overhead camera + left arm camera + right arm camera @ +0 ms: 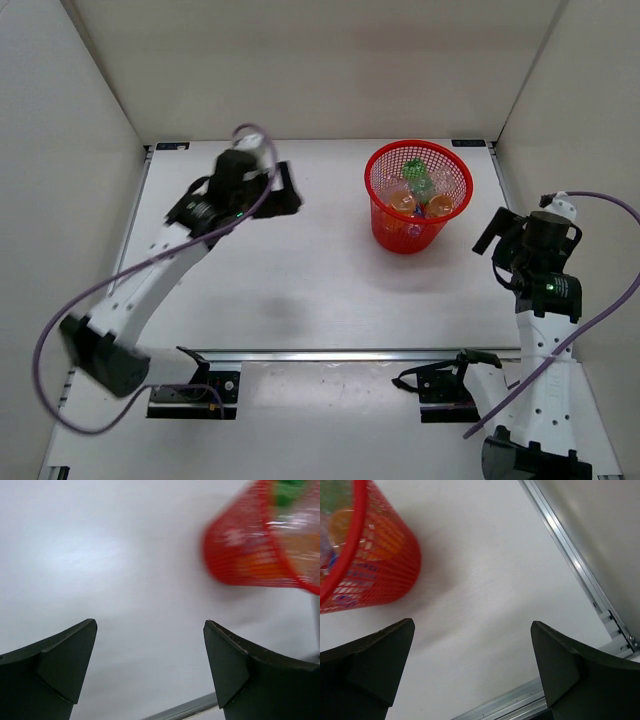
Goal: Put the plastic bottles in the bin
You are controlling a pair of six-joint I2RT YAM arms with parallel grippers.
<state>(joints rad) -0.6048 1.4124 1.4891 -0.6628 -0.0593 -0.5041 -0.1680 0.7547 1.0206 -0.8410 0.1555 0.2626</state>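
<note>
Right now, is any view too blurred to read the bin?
Left wrist: the red mesh bin is smeared by motion blur, lattice barely readable, though the fingers are sharp. Right wrist: lattice readable, soft shadow beside it. Top external: sharp, evenly lit, bottles inside distinguishable.

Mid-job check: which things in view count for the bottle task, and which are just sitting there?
Part of the job:
- basket
- orange bottles, in the basket
- green bottle, in the basket
- left gripper, open and empty
- right gripper, open and empty

Just there:
- table
- metal rail along the near edge
</note>
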